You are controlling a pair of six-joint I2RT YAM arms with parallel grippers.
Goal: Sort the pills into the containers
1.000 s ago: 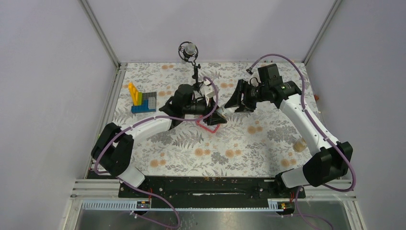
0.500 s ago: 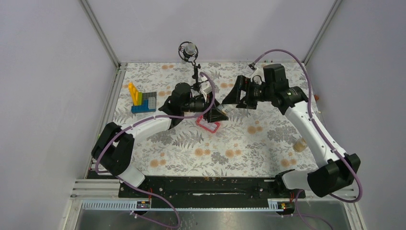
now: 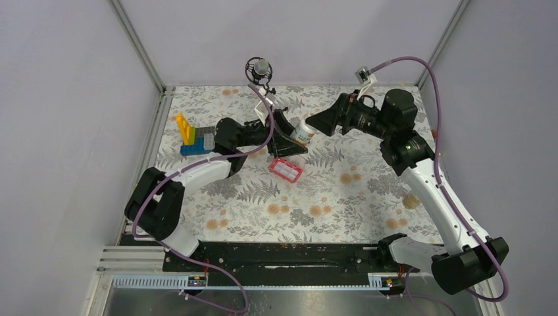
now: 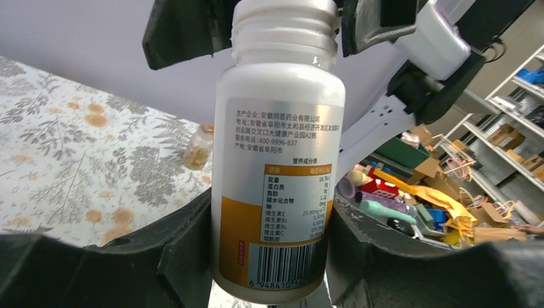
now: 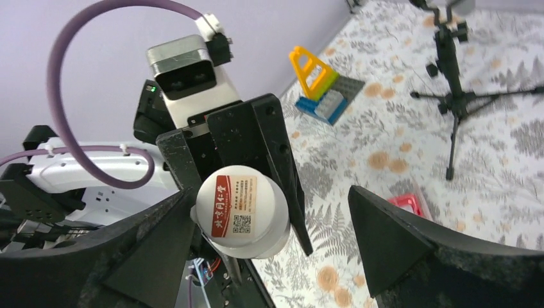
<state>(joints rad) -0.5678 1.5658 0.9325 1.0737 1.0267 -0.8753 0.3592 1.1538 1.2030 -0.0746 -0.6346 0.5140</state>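
L gripper [image 4: 272, 256] hugs the bottle [image 4: 279, 147] tight. R gripper [image 5: 272, 205] gapes wide round its cap [image 5: 240, 208], not touching. Opening step: next, R should pinch cap & twist.

The desk [image 3: 342, 210] carries a flower-printed cloth [image 3: 368, 178]. On it lie a pink compartment box [image 3: 285, 170] (near the middle), a toy-brick block [image 3: 195, 138] far left, a clear yellowish bottle [image 3: 412, 200] right, and a small tripod [image 3: 268, 99] at the back.

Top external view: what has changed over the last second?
The left gripper, shut on the white-capped bottle, rose and turned, clearing the view of the pink box. The right gripper, open, rose and turned and now faces the bottle's cap. The pink box, clear bottle and brick block stayed put.
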